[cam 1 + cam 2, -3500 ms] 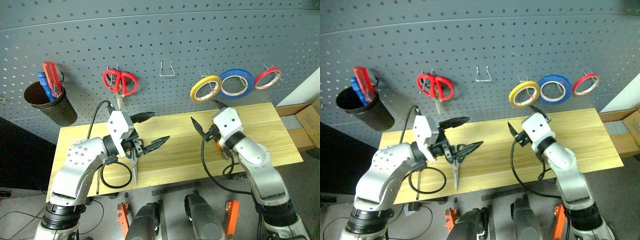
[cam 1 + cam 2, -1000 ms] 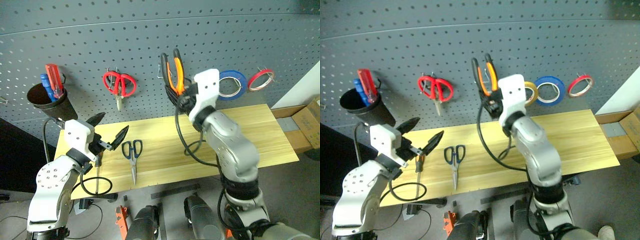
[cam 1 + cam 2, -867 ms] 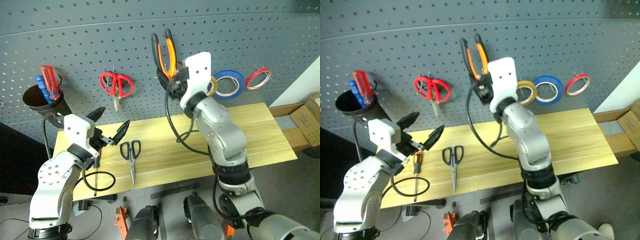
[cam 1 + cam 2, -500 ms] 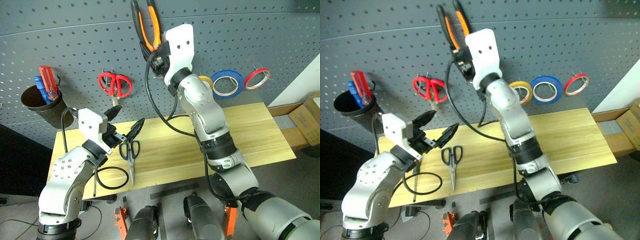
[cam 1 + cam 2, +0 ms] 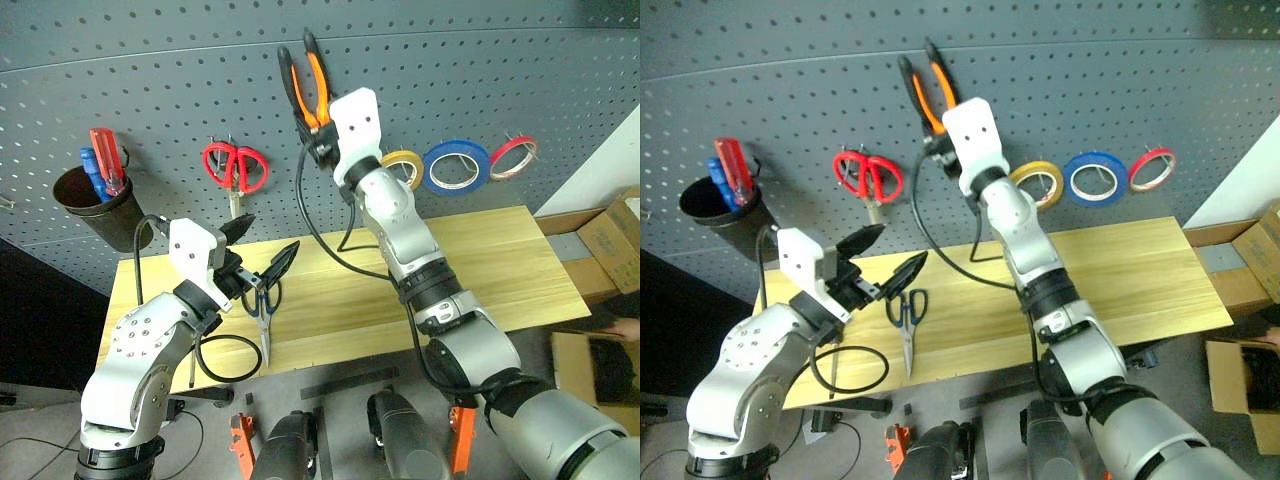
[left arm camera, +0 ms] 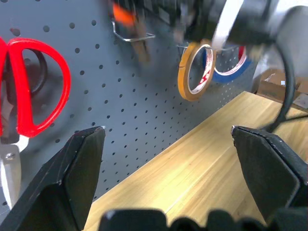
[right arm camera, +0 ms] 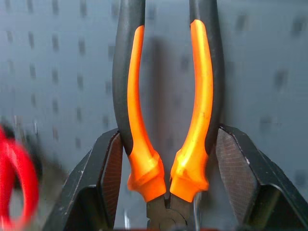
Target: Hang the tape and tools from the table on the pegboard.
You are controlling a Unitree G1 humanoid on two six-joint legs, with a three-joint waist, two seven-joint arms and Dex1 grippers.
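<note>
While the right gripper [image 7: 168, 159] holds the short pliers with orange-and-black handles [image 5: 308, 85] between its fingers, handles up, the tool is at the dark grey pegboard [image 5: 450, 60], just right of the red-handled scissors [image 5: 238, 167]. Long axis is approx. vertical. The small metal hook [image 6: 132, 34] seems close under it, so next move is probably down onto it. Left gripper [image 5: 262, 252] is wide open and empty, above the light wood table [image 5: 500, 260], near the dark-blue-handled scissors [image 5: 907, 320].

Our right arm reaches up and forward, its gripper [image 7: 166, 187] clamped with jaws partway apart. Our left gripper [image 5: 262, 262] hangs low, jaws spread wide.
</note>
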